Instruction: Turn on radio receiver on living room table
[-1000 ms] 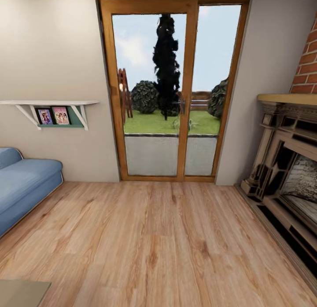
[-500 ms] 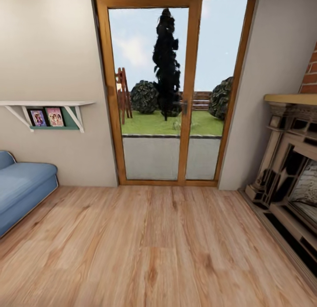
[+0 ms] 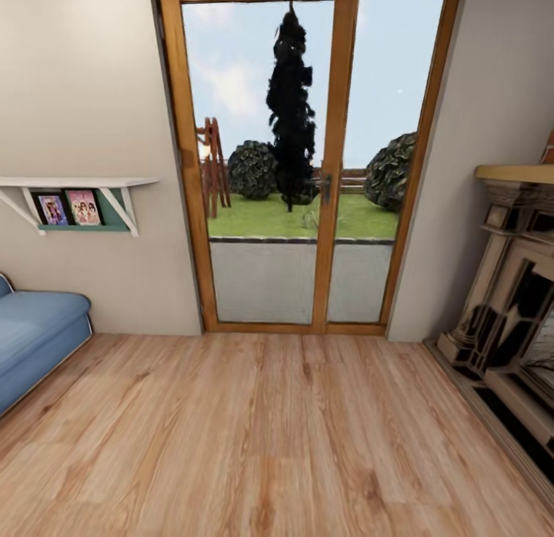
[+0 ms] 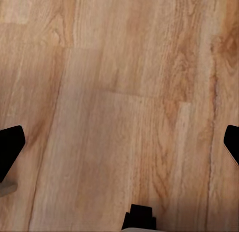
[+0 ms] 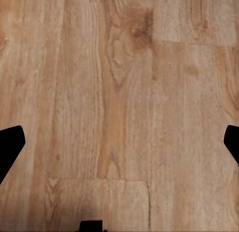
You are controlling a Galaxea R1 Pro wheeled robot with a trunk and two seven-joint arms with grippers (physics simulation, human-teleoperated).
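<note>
Both grippers, left and right, hang spread apart over bare floor, holding nothing. Ahead stand a glass door, sofa and fireplace; the radio and its table are out of sight. Being small, the radio is probably light and may slide under a press, so steady its body.

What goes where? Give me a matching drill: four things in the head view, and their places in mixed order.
Things:
1. sofa
2. fireplace
3. glass door
4. shelf with photos

Places:
A. middle of the far wall
B. right edge, on the floor
C. on the left wall, above the sofa
D. lower left edge, on the wood floor

Pairs: 1-D, 2-B, 3-A, 4-C
</note>
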